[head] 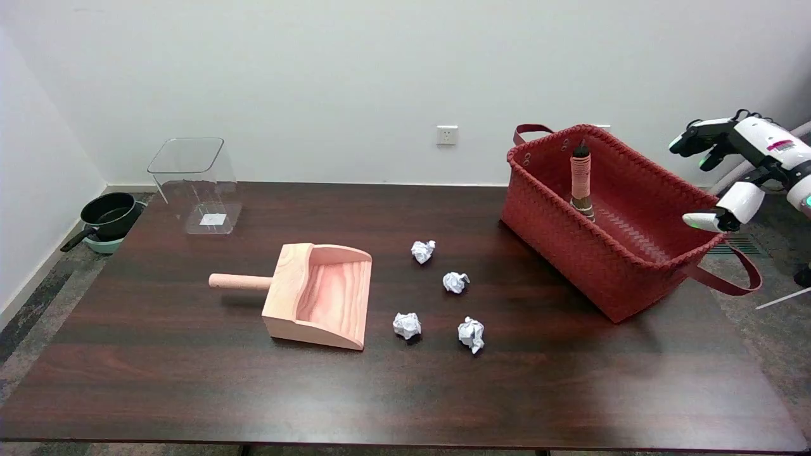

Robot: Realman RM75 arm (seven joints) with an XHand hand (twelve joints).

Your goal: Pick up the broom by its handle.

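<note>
Fingers [694, 140] are spreading apart on the hand [738, 171], which is hovering off the table's [190, 380] right edge, just beside the basket's [557, 253] far right corner and holding nothing. The broom [580, 180] is standing upright inside the basket, leaning by the far left wall, with only its wrapped handle and dark tip showing above the rim.

Trouble, as I judge it, is sitting in that basket. The hand is needing to cross the whole opening to reach the handle, and the woven wall is standing between them, so a low approach is risking a knock on the rim that shoves the basket along the table. The handle is looking thin next to the spread fingers, so a loose close is likely to tip the broom over into the basket rather than catch it. The red strap [728, 278] is hanging right under the hand and is inviting a snag.

Further out, four paper balls [423, 251] are lying in a loose cluster between the basket and a wooden dustpan [323, 294], whose handle is pointing left. A clear bin [196, 183] is sitting at the far left corner, and a pan [108, 218] is resting on the floor beyond it. None of these is blocking the reach; only the basket is.
</note>
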